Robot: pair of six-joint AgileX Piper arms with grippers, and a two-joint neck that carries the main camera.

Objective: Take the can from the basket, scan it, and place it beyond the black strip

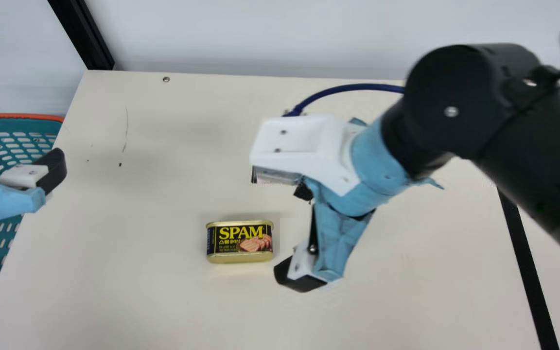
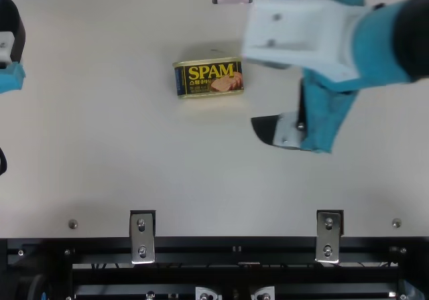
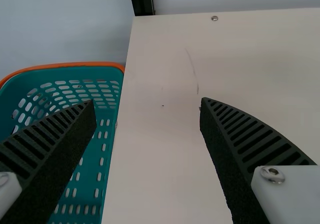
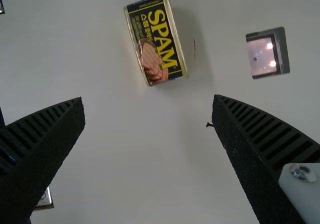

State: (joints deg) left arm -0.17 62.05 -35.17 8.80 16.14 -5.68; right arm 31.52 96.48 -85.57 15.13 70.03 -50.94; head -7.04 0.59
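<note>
The right pincer (image 4: 149, 100), wide open and empty, faces the can (image 4: 156, 41) just ahead on the worktop (image 4: 125, 149), long axis pointing roughly its way; the left pincer (image 3: 147, 101), also spread and empty, is farther off.

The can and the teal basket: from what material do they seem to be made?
The can looks like glossy metal, with shiny gold-coloured edges. The basket is probably moulded plastic, fairly smooth, judging by its evenly coloured walls and regular slots.

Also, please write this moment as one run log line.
meat can: on table, short of black strip | left gripper: open, near teal basket | right gripper: open, near can
</note>
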